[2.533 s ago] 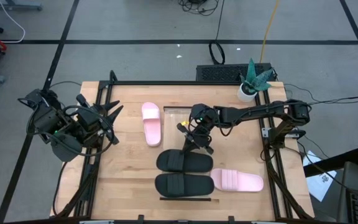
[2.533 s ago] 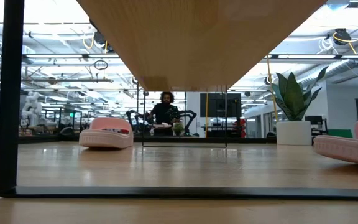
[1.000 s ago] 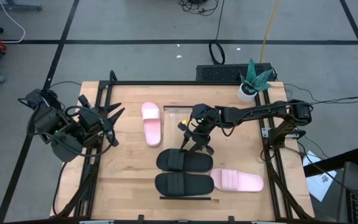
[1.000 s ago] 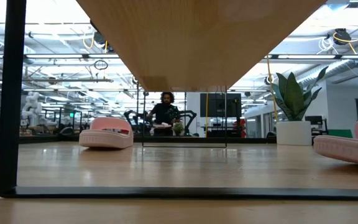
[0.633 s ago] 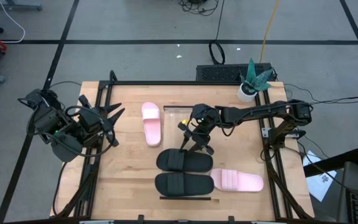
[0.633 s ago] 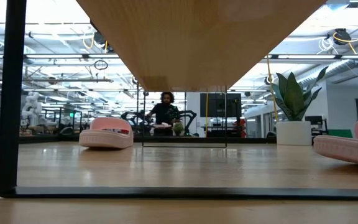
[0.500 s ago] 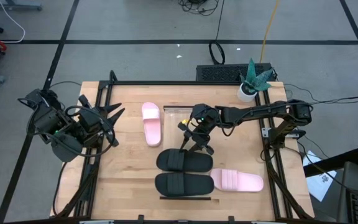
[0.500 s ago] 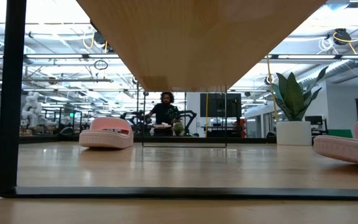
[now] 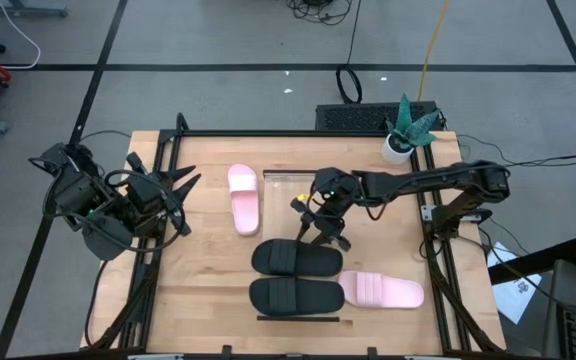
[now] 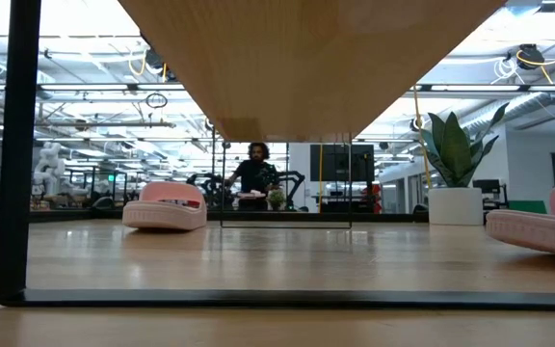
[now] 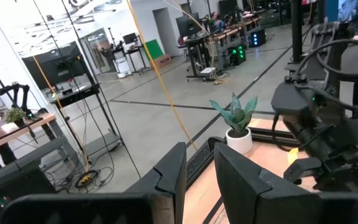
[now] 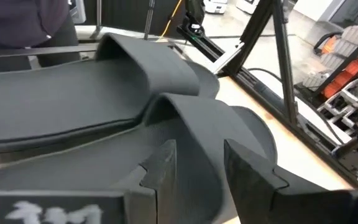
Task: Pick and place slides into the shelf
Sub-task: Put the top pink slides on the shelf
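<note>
Two black slides [image 9: 296,258] [image 9: 296,295] lie side by side across the near half of the pale wood shelf [image 9: 278,200], whose underside [image 10: 306,58] fills the top of the low view. One pink slide [image 9: 244,198] [image 10: 165,205] rests sole-down on the table left of the shelf. The other pink slide [image 9: 381,290] [image 10: 542,226] lies right of the shelf, near the front. My right gripper [image 9: 320,228] [image 12: 201,149] hovers open just beyond the farther black slide [image 12: 185,118], holding nothing. My left gripper [image 9: 183,195] [image 11: 199,155] waits open over the table's left edge.
A potted plant [image 9: 405,130] [image 10: 456,164] stands at the table's far right corner. A dark frame [image 9: 168,160] runs along the table's edges. Bare tabletop shows between the left pink slide and the left edge. A person [image 10: 255,173] sits far behind the table.
My right gripper has drawn back a little toward the table's right edge and opened partway. The slides have not moved.
</note>
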Available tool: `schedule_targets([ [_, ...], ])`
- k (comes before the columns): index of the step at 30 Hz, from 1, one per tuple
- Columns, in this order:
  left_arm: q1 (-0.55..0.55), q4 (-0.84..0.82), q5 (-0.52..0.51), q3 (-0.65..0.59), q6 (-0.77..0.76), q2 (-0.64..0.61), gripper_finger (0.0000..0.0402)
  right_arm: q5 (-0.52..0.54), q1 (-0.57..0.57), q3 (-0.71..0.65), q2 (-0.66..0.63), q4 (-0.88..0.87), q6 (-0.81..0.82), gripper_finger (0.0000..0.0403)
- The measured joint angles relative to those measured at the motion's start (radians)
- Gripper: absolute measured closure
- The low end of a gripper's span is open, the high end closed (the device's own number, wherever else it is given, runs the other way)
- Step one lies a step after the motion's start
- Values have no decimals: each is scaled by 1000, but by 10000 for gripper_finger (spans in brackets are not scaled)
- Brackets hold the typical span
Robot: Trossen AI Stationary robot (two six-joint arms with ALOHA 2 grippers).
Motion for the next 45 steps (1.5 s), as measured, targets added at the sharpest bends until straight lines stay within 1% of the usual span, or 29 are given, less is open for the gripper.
schedule_targets([
  [4, 0, 0, 0, 0, 0, 0, 314, 80, 16, 0, -29, -55, 0, 277],
  [9, 0, 0, 0, 0, 0, 0, 314, 187, 50, 0, -93, -71, 0, 277],
  [11, 0, 0, 0, 0, -6, 0, 314, 272, 70, 0, -135, -64, 0, 277],
  [14, 2, -2, 8, 0, -30, 0, 314, 449, 108, 0, -213, -50, 0, 277],
  [16, 14, -33, 54, 0, -57, 0, 314, 575, 136, 0, -278, -47, 0, 277],
  [18, 43, -110, 127, 0, -135, 0, 314, 679, 157, 1, -339, -28, 20, 277],
  [21, 109, -317, 240, 0, -318, 0, 314, 794, 184, 1, -428, -1, 112, 277],
  [23, 160, -454, 303, -2, -443, 4, 314, 832, 195, 2, -482, 10, 176, 277],
  [25, 213, -528, 329, -26, -524, 6, 314, 841, 199, 2, -521, 7, 218, 277],
  [27, 249, -545, 344, -68, -555, 7, 314, 841, 199, 2, -548, 5, 239, 277],
  [30, 286, -544, 374, -140, -559, -1, 314, 843, 199, 2, -573, 4, 239, 277],
  [33, 319, -543, 428, -217, -578, -1, 314, 901, 202, 2, -584, 15, 239, 277],
  [35, 336, -525, 465, -269, -594, 0, 314, 940, 209, 2, -585, 12, 237, 277],
  [38, 359, -465, 493, -345, -600, -1, 314, 976, 210, 2, -584, 13, 221, 277],
  [40, 376, -393, 505, -397, -563, -1, 314, 995, 210, 2, -582, 20, 211, 277],
  [45, 441, -171, 550, -521, -432, -1, 314, 996, 210, 2, -581, 20, 208, 277],
])
